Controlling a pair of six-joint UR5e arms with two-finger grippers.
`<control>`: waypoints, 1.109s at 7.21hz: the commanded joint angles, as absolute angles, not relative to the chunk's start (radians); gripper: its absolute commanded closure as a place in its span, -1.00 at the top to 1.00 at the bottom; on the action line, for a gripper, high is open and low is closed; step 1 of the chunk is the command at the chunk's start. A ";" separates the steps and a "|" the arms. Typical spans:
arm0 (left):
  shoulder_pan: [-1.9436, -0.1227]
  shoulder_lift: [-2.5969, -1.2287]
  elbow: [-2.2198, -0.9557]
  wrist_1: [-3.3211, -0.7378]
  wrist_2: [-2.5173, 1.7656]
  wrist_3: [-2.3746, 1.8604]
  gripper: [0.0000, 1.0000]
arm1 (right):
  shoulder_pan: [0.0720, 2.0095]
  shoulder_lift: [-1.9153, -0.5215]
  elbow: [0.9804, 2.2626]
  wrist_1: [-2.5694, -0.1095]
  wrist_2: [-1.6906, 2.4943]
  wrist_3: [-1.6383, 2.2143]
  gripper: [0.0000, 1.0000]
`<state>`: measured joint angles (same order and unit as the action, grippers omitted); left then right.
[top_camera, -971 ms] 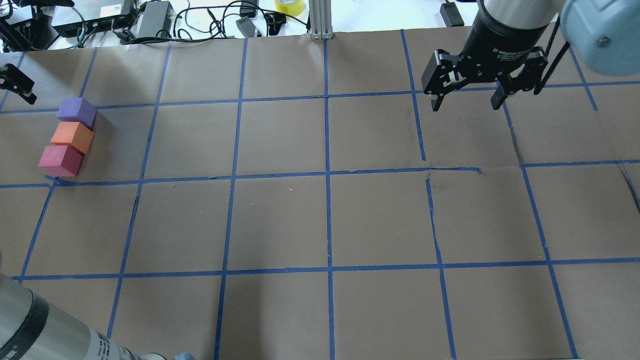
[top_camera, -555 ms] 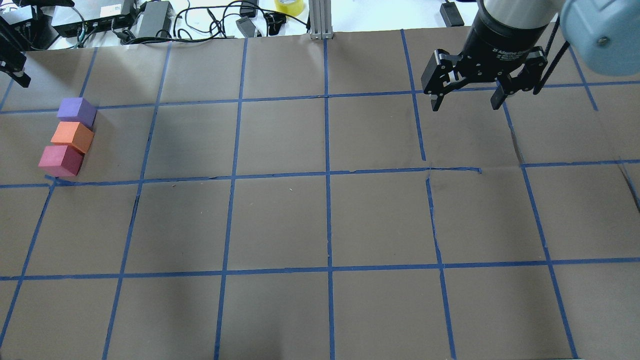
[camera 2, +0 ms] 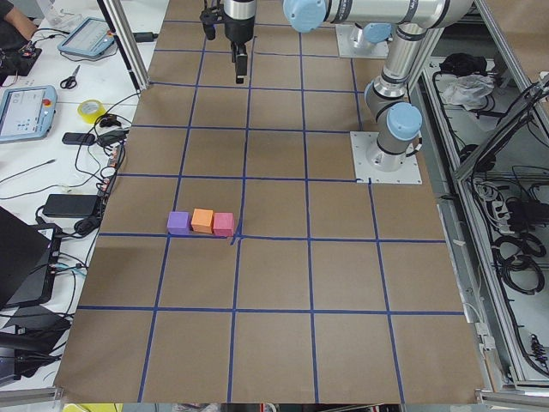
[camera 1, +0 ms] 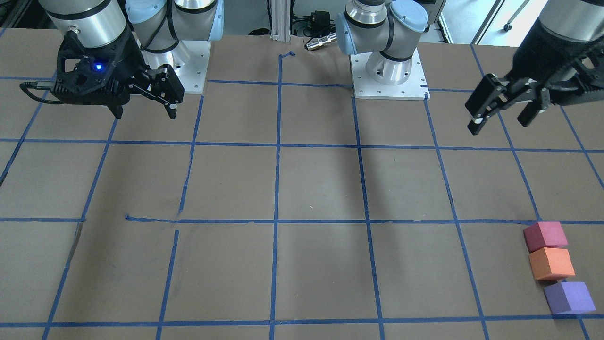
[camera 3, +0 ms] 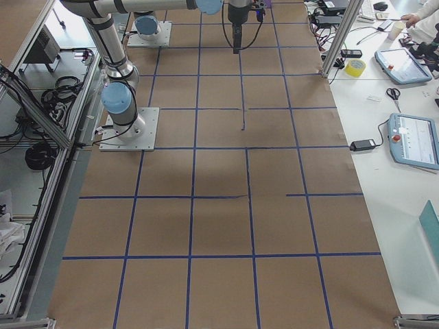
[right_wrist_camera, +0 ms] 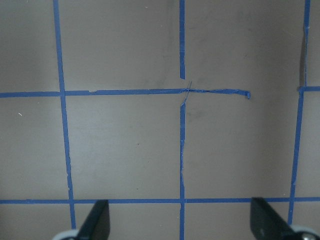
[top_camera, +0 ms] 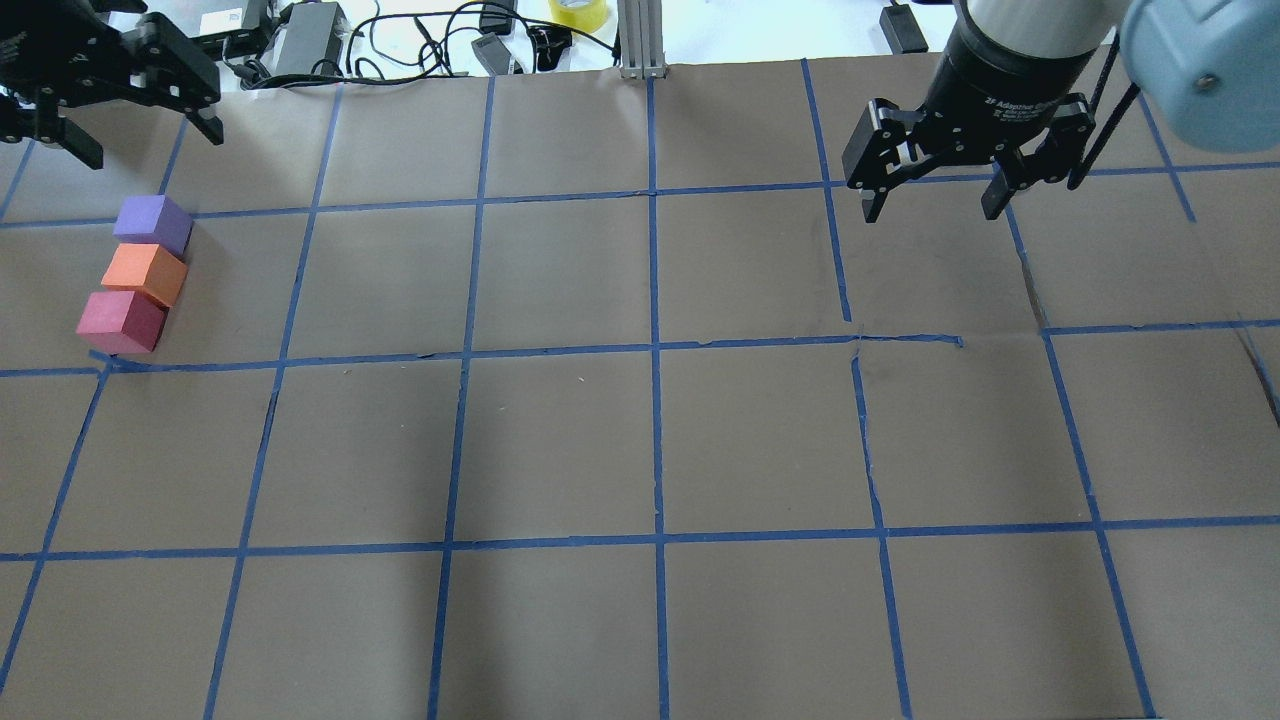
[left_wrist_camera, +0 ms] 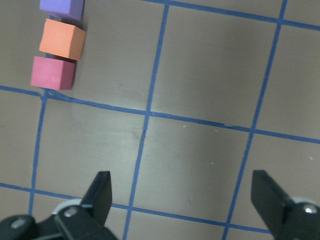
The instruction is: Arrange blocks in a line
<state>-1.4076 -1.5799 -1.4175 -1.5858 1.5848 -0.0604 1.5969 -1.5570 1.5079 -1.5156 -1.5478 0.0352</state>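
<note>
Matte foam-like blocks (top_camera: 138, 275), paper-covered table (top_camera: 560, 440)

Silver arms, black grippers

The left arm (camera 1: 384, 63) and the right arm (camera 1: 85, 19) are brushed silver tubes with pale blue joint caps (camera 1: 408, 14), each on a square grey base plate (camera 1: 415, 87) dotted with screws. The right gripper (camera 1: 145, 112) is black, with a blue light (camera 1: 98, 67), a black cable (camera 1: 35, 85) at its side and white lettering (top_camera: 1015, 103) on its collar. The left gripper (camera 1: 499, 125) is black; one of its fingers (camera 1: 475, 123) shows a pale pad.

- the black collar just above the fingers of the right gripper (top_camera: 930, 213) carries small white lettering that reads "2f adaptive".
- the rest of that line, further round the collar, is too small to read.
</note>
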 commanded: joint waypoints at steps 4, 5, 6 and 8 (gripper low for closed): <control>-1.563 -1.482 -1.545 -1.582 1.598 -0.222 1.00 | 1.597 -1.559 1.508 -1.516 -1.548 0.035 1.00; -1.563 -1.483 -1.548 -1.580 1.624 -0.222 1.00 | 1.597 -1.559 1.508 -1.516 -1.548 0.035 1.00; -1.563 -1.491 -1.548 -1.578 1.621 -0.222 1.00 | 1.597 -1.559 1.508 -1.516 -1.548 0.035 1.00; -1.562 -1.500 -1.548 -1.574 1.621 -0.219 1.00 | 1.597 -1.559 1.508 -1.516 -1.548 0.035 1.00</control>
<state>-1.5628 -1.4967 -1.5472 -1.5768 1.6200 -0.2204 1.5969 -1.5584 1.5079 -1.5156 -1.5478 0.0353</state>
